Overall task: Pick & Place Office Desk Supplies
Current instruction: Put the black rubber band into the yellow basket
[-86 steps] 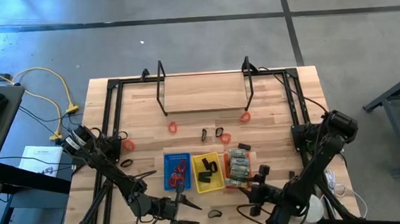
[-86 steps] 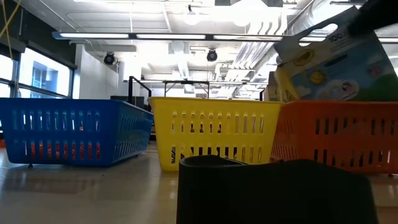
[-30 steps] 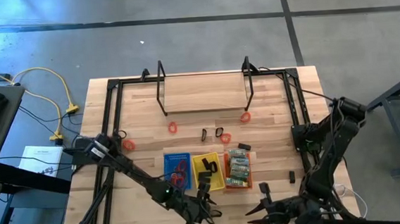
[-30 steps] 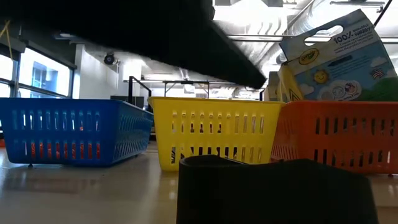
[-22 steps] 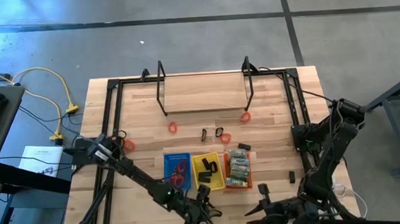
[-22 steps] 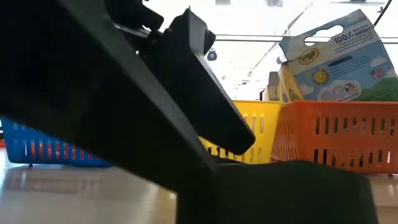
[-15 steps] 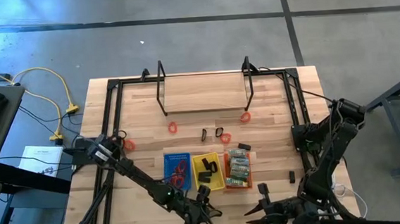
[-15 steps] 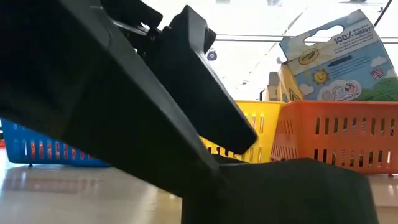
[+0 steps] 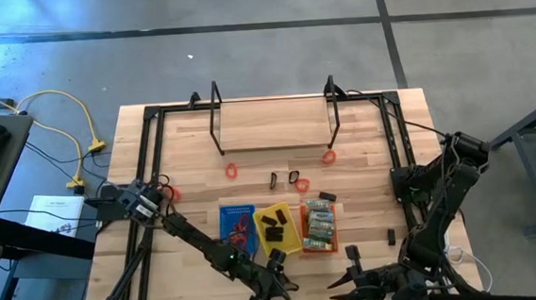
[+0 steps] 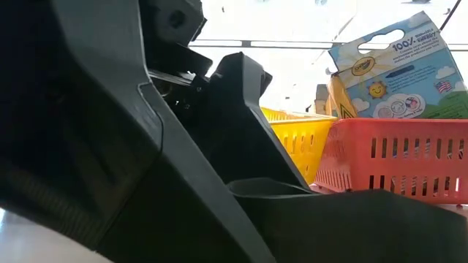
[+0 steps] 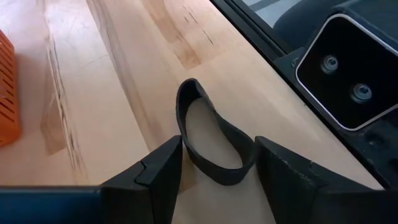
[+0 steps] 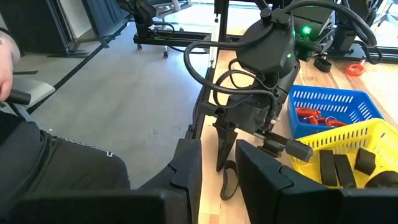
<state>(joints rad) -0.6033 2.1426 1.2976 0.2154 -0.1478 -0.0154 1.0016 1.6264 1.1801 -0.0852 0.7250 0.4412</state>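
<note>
Wooden tabletop (image 11: 112,74), black loop (image 11: 214,140) between left tool (image 11: 217,163) fingers

Left arm stretched long and low from its base at the table's left side toward the near edge, wrist pitched down. Left hand (image 9: 275,284) at the table surface, fingers (image 11: 163,168) parted, tips pointing down. Right arm folded tight at the near right corner, elbow high. Right hand (image 9: 344,283) raised by the near edge, pointing toward the left hand, fingers (image 12: 186,165) narrowly apart

Left hand (image 12: 228,163) over black loop (image 12: 228,179)
</note>
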